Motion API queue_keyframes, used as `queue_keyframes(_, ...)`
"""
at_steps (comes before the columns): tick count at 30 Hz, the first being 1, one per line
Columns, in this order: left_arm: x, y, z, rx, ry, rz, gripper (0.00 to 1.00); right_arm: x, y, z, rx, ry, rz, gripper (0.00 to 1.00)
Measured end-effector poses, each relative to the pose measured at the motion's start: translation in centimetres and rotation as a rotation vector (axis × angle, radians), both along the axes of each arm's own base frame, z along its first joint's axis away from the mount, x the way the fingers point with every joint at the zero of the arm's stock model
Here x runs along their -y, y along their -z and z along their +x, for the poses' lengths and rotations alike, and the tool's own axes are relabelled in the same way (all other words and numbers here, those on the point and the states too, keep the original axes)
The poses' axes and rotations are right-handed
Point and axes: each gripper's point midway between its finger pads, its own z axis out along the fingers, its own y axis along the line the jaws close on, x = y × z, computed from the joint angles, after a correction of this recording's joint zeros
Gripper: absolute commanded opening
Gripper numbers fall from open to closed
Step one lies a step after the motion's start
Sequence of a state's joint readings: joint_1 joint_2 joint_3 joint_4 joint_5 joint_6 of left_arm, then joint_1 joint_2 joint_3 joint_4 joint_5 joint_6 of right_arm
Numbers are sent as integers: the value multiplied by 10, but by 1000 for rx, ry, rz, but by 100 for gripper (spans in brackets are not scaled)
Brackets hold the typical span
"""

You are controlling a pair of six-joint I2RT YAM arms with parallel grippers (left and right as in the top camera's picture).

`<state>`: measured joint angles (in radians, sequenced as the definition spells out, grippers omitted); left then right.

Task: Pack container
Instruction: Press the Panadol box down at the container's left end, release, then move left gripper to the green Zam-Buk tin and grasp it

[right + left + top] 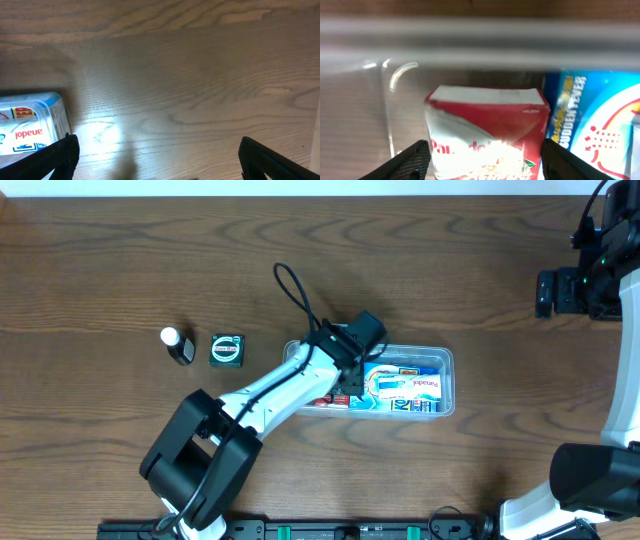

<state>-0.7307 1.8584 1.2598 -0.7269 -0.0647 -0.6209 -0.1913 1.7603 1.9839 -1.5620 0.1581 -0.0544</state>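
Two left jaws part open astride red box point(485, 130), container point(451, 383) around them.

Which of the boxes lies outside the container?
The dark green box, beside the small bottle, left of the container in the overhead view. The red box and the blue box lie inside it.

You're at a robot lab bench: a wood-grain table point(110, 250) fills the frame, a left arm point(270, 392) and right arm point(628, 380) stand at its lower edge by a black rail point(350, 530), and a container point(449, 385), bottle point(178, 345) and small box point(227, 349) lie mid-frame.
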Motion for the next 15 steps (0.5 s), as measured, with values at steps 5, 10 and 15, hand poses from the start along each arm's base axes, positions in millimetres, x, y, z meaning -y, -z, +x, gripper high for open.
queue_keyframes(5, 4, -19, 9, 36, 17, -32, 72, 0, 0, 0, 0, 0, 0, 99)
queue_keyframes(10, 12, -68, 15, 128, 37, -122, 71, 0, 0, 0, 0, 0, 0, 99)
queue_keyframes(15, 14, -121, 11, 224, 70, -217, 71, 0, 0, 0, 0, 0, 0, 99)
